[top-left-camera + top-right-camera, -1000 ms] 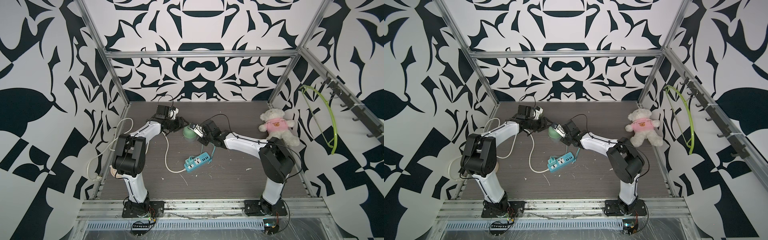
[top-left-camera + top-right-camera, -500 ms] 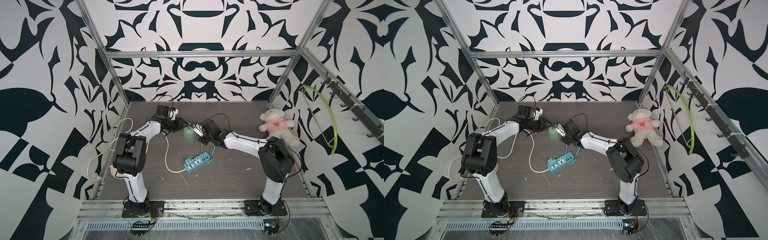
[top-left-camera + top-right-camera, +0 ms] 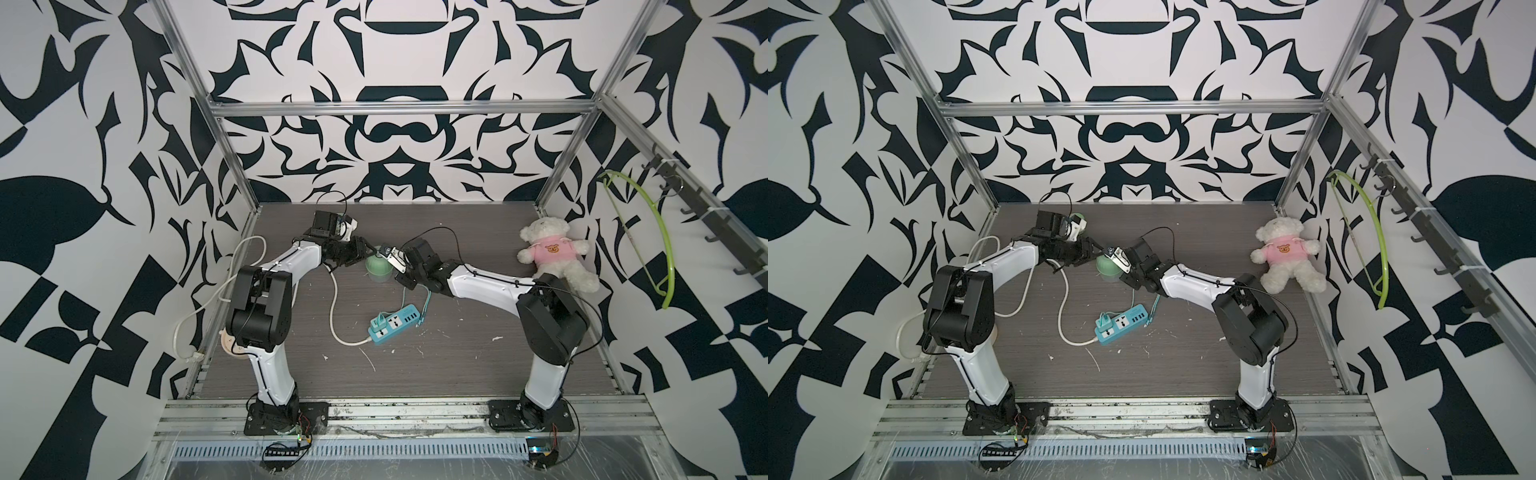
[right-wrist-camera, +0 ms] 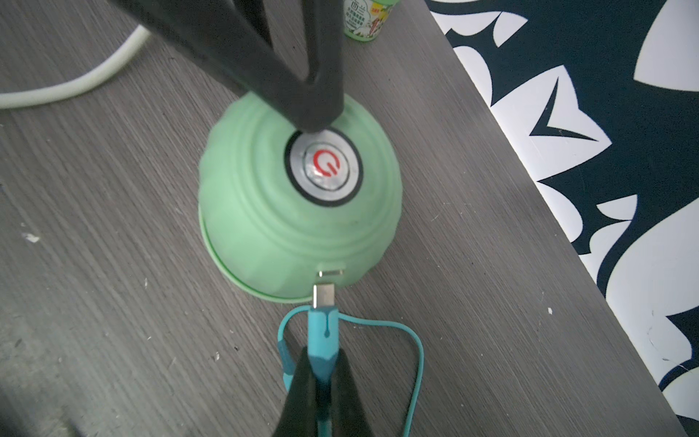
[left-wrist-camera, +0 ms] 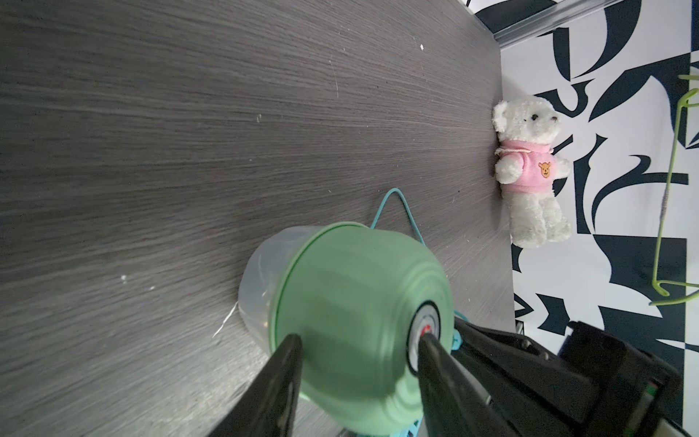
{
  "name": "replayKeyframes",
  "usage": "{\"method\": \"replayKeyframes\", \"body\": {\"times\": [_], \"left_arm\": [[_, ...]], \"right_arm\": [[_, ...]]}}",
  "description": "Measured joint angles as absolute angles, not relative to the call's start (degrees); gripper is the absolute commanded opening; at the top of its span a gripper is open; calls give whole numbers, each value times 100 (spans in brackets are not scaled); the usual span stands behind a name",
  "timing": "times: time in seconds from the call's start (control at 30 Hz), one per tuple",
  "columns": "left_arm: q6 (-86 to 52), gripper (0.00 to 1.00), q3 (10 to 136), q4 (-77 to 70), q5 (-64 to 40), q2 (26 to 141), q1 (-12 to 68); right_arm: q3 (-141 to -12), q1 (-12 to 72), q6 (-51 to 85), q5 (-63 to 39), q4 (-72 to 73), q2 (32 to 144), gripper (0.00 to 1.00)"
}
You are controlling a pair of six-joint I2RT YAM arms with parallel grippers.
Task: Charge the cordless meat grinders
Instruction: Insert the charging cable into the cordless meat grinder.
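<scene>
Well clear of worktop (image 3: 457,353) edges, the grinder (image 4: 299,212) stood upright, port (image 4: 331,273) facing the plug (image 4: 322,299) the right hand (image 4: 321,353) pinched; the left hand (image 5: 357,340) straddled it, parted.

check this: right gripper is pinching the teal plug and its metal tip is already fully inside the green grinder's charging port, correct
Not quite. The right gripper does pinch the teal plug, but its metal tip sits just outside the charging port of the green grinder, not inside it. The right wrist view shows the bare tip short of the slot.
</scene>
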State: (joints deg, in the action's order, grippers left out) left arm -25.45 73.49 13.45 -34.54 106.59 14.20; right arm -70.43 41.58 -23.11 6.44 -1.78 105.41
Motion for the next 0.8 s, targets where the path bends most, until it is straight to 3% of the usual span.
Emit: {"method": "replayKeyframes", "body": {"times": [0.8], "left_arm": [[-2239,49,7489,1640,-3446,10726,1420]], "right_arm": [[-7131,4158,-2351,650,-198,10543,0]]}}
